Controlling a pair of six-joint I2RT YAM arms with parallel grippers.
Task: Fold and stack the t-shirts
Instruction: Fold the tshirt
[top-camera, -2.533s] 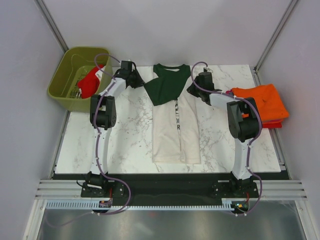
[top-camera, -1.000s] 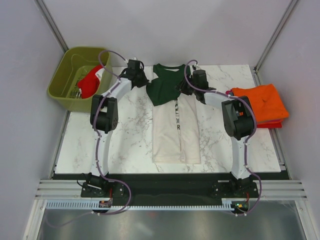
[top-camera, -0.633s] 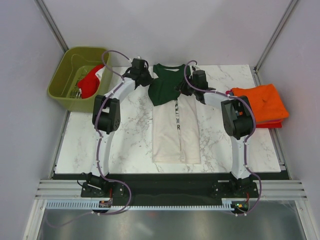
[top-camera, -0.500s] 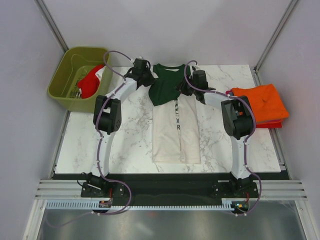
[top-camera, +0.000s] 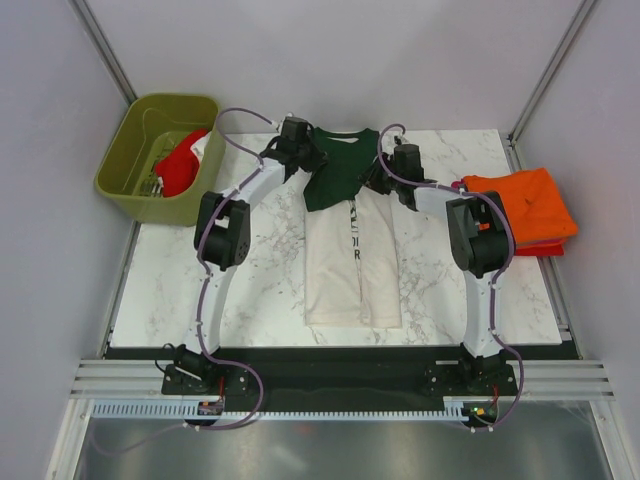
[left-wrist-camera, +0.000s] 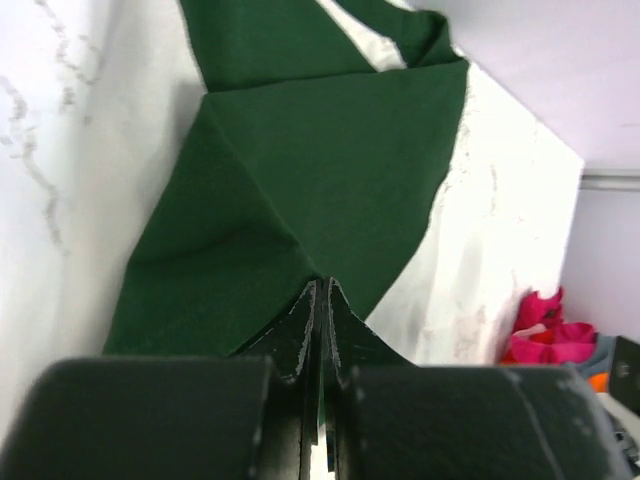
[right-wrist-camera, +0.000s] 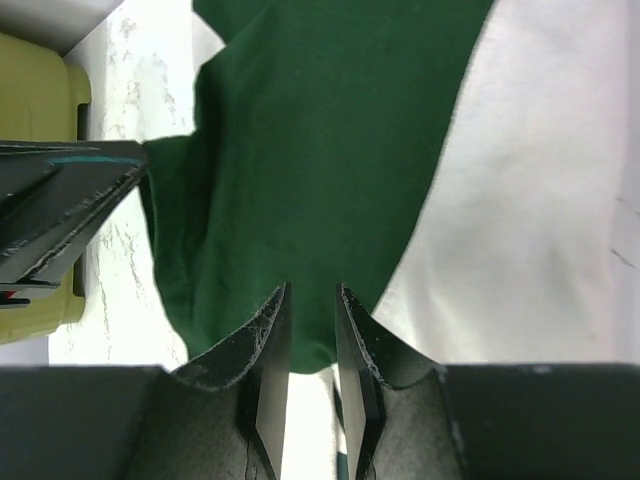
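Observation:
The cream t-shirt (top-camera: 352, 270) lies flat down the middle of the table, collar at the far end. Its dark green sleeve (top-camera: 335, 178) is folded across the chest. My left gripper (top-camera: 305, 160) is at the sleeve's left edge, shut on a pinch of green sleeve (left-wrist-camera: 300, 160), which shows right at its tips (left-wrist-camera: 322, 285). My right gripper (top-camera: 386, 176) hovers at the sleeve's right side with its jaws (right-wrist-camera: 310, 292) apart. Green cloth (right-wrist-camera: 320, 150) lies under and beyond them, ungripped. Orange t-shirts (top-camera: 520, 200) are stacked at the right. A red t-shirt (top-camera: 180, 165) hangs in the bin.
The olive-green bin (top-camera: 120, 160) stands off the table's far left corner. Under the orange stack a red layer (top-camera: 548, 248) peeks out near the right table edge. Grey walls close in behind and on both sides.
My left gripper has travelled right along the far edge, dragging the green sleeve further over the shirt's chest. My right gripper came in to the sleeve, then drew back slightly right.

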